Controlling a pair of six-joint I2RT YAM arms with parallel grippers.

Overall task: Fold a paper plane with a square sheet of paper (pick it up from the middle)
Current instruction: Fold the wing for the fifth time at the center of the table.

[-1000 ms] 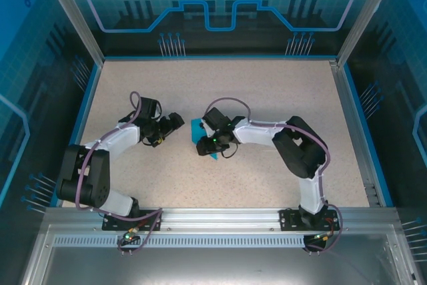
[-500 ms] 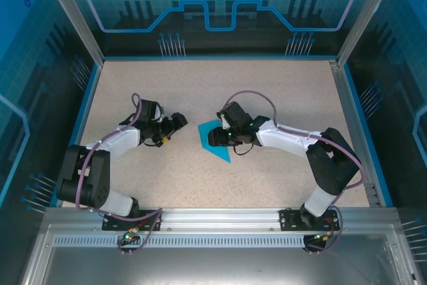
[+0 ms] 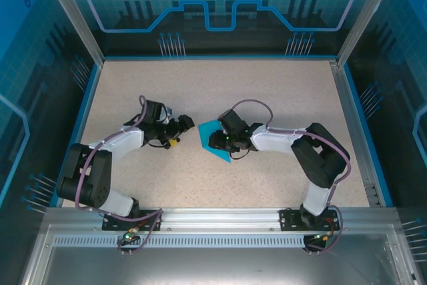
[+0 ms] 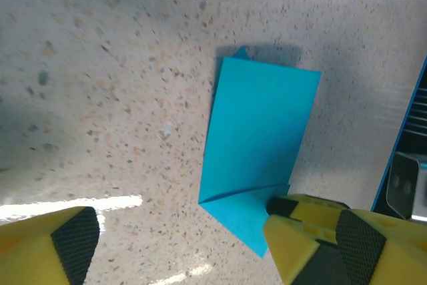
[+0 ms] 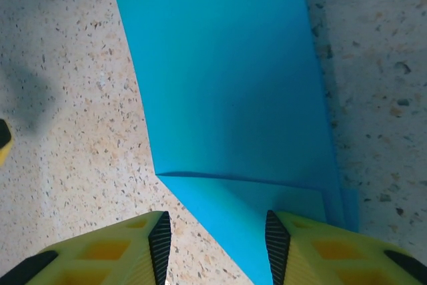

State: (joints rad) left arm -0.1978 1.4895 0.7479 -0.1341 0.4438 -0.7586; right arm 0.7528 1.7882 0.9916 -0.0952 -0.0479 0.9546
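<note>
**Part-folded sheet awaits its next crease**
The part-folded sheet of paper (image 4: 257, 145) lies on the table (image 3: 267, 91) beneath the right gripper (image 5: 217, 245), the left gripper (image 4: 183, 245) nearby, both spread apart; thin and floppy, it likely wants pinching mid-sheet.

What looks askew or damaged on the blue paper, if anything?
The folded teal paper shows no tear. Only its layers sit slightly off: a small corner pokes past its top edge in the left wrist view, and a thin strip shows beyond its lower right side in the right wrist view.
</note>
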